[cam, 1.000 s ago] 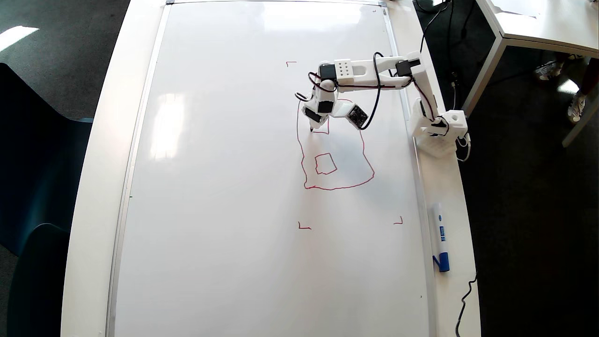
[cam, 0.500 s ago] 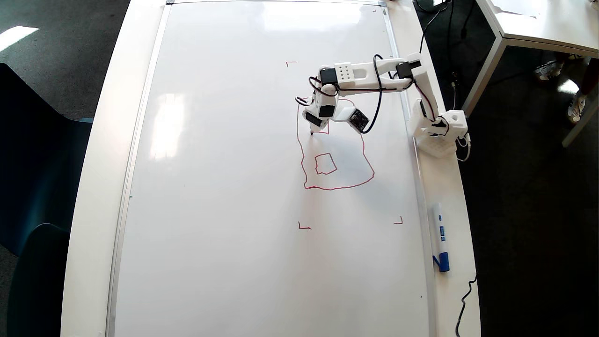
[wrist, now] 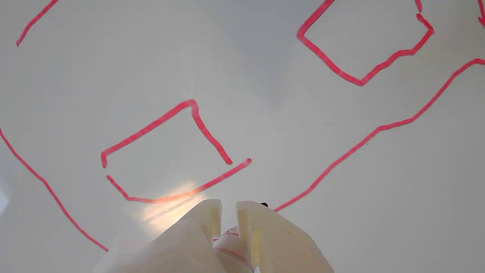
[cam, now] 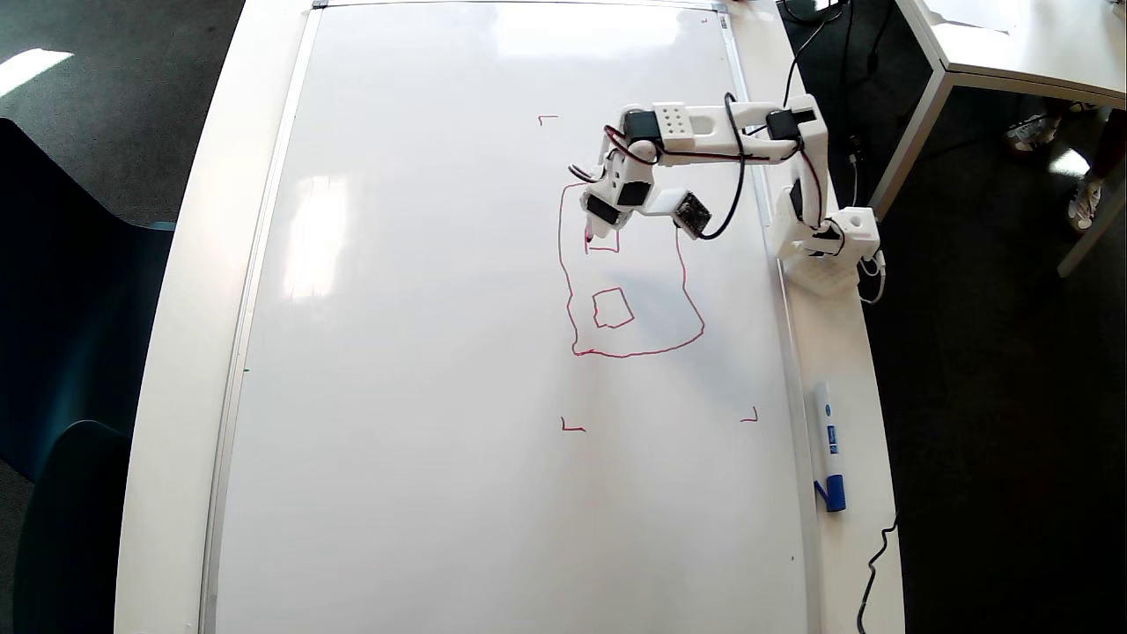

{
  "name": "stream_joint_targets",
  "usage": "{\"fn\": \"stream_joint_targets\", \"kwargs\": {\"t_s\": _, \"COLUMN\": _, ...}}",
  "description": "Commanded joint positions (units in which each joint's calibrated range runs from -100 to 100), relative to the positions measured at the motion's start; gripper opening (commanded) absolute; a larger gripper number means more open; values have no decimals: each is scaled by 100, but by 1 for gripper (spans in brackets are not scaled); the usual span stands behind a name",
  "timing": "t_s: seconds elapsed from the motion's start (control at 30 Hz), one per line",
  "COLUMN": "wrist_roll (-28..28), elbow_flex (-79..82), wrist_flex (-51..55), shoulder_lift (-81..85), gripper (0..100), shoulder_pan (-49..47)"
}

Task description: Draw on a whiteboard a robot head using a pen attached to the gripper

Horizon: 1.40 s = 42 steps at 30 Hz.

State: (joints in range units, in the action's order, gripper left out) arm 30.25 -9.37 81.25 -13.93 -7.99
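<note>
Gripper (wrist: 228, 212) fingers pinch the pen (wrist: 231, 242). Beyond it, red head (cam: 629, 291) lines cross the whiteboard (cam: 423, 352).

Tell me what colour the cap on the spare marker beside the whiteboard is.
Blue cap, clearest in the overhead view.

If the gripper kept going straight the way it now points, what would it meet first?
Most likely the whiteboard: the gripper aims down at it, shut on the pen, by the small red square. The tip's contact is hidden.
</note>
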Motion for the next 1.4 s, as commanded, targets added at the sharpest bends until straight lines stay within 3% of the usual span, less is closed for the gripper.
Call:
{"fn": "stream_joint_targets", "kwargs": {"t_s": 0.0, "wrist_roll": 31, "elbow_flex": 914, "wrist_flex": 190, "shoulder_lift": 911, "gripper": 1, "shoulder_pan": -213}}
{"fn": "stream_joint_targets", "kwargs": {"t_s": 0.43, "wrist_roll": -22, "elbow_flex": 2285, "wrist_flex": 59, "shoulder_lift": 1280, "gripper": 1, "shoulder_pan": -589}}
{"fn": "stream_joint_targets", "kwargs": {"t_s": 1.37, "wrist_roll": -92, "elbow_flex": 2503, "wrist_flex": -836, "shoulder_lift": 727, "gripper": 1, "shoulder_pan": -744}}
